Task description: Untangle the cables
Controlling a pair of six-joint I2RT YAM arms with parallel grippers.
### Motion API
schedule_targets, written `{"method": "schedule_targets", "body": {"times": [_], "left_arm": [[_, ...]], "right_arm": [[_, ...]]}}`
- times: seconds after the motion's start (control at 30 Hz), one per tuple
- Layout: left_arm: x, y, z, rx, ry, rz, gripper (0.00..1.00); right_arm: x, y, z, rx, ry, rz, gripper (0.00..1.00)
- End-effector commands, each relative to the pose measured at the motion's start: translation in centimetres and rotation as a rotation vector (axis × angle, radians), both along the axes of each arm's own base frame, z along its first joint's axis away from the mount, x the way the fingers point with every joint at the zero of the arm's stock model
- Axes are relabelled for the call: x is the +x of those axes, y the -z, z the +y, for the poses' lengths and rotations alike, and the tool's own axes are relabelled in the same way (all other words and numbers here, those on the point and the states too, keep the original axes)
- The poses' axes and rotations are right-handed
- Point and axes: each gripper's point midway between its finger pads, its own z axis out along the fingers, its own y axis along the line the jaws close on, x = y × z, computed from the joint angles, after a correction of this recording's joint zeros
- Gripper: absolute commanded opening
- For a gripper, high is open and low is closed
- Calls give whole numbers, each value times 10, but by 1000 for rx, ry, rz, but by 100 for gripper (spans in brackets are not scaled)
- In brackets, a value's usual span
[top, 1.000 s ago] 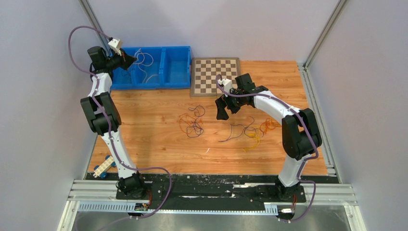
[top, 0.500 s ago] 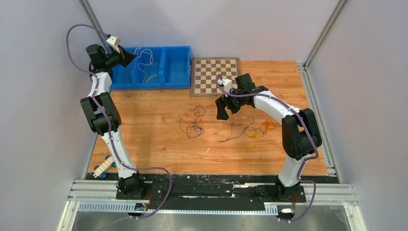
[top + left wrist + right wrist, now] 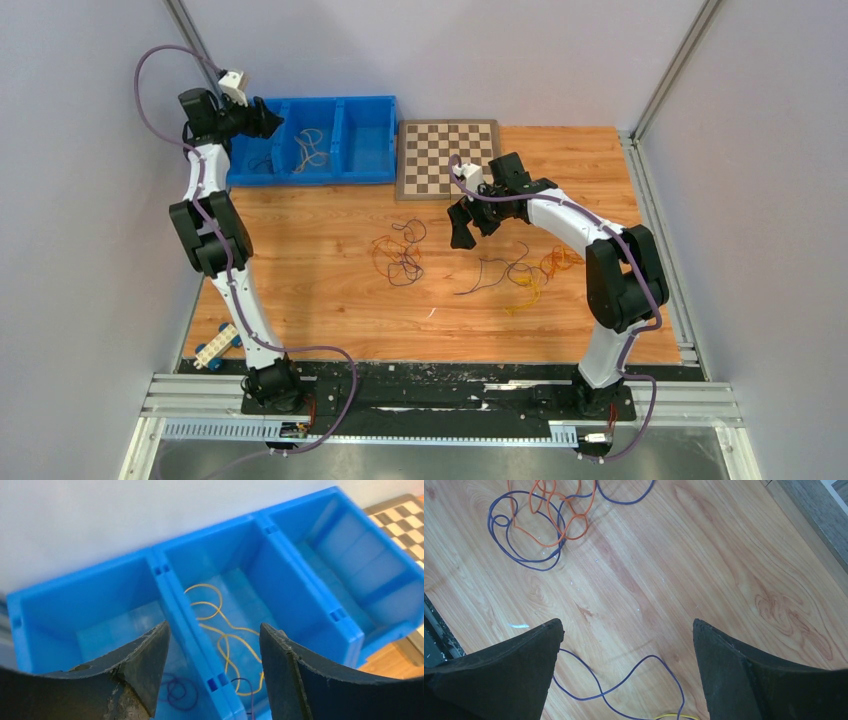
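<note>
My left gripper (image 3: 268, 120) hovers open over the blue bin (image 3: 365, 178) at the back left, with nothing between its fingers. Under the left gripper (image 3: 214, 626), a yellow cable (image 3: 220, 630) lies loose in the middle compartment. A purple cable (image 3: 177, 692) is coiled in the left compartment. My right gripper (image 3: 470, 225) hangs open above the table, between two tangles of cables: an orange and purple one (image 3: 400, 255) and a purple, orange and yellow one (image 3: 530, 272). A purple cable (image 3: 624, 682) lies below the right gripper (image 3: 627, 622).
A chessboard (image 3: 447, 160) lies just right of the bin, behind the right gripper. A small white and blue block piece (image 3: 215, 347) sits at the table's front left edge. The bin's right compartment (image 3: 360, 565) holds nothing.
The left gripper has opened and the yellow cable that hung from it has dropped into the bin's middle compartment. The right arm has not moved.
</note>
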Motion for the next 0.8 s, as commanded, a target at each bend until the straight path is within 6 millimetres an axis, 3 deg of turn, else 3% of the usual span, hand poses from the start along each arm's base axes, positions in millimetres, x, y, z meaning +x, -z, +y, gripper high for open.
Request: {"method": "schedule_targets", "body": {"times": [0.0,0.1,0.13,0.17,0.2,0.23,0.27,0.3,0.33,0.4,0.63,0.77], "left_arm": [[4,-2,44,-35,-177,31,74],[-10,0,40,-19,-148,67,74],[-17,-8,37,12,-113,50,74],[-27,1,32,11,-88,95,74],[-36,-7,29,41,-45,78,74],[-47,4,25,35,-25,125,72],[-56,-3,24,68,6,105,72],[-67,10,21,64,21,147,71],[-73,6,21,116,43,124,71],[-88,23,18,151,66,163,69],[-98,57,26,94,-9,314,61],[-107,63,28,-149,-148,415,58]], "right_arm": [[6,-11,3,7,-7,-41,100],[7,-12,3,5,-7,-47,100],[7,-12,2,3,-7,-51,100],[7,-13,2,1,-9,-55,100],[6,-13,1,-2,-9,-57,100],[6,-13,0,-4,-8,-57,100],[5,-13,0,-4,-9,-58,100],[4,-11,0,-5,-9,-54,100],[3,-11,-1,-4,-10,-53,100],[2,-11,0,-1,-12,-48,100],[5,-14,0,1,-10,-56,100],[2,-14,-1,-2,-11,-58,100]]}}
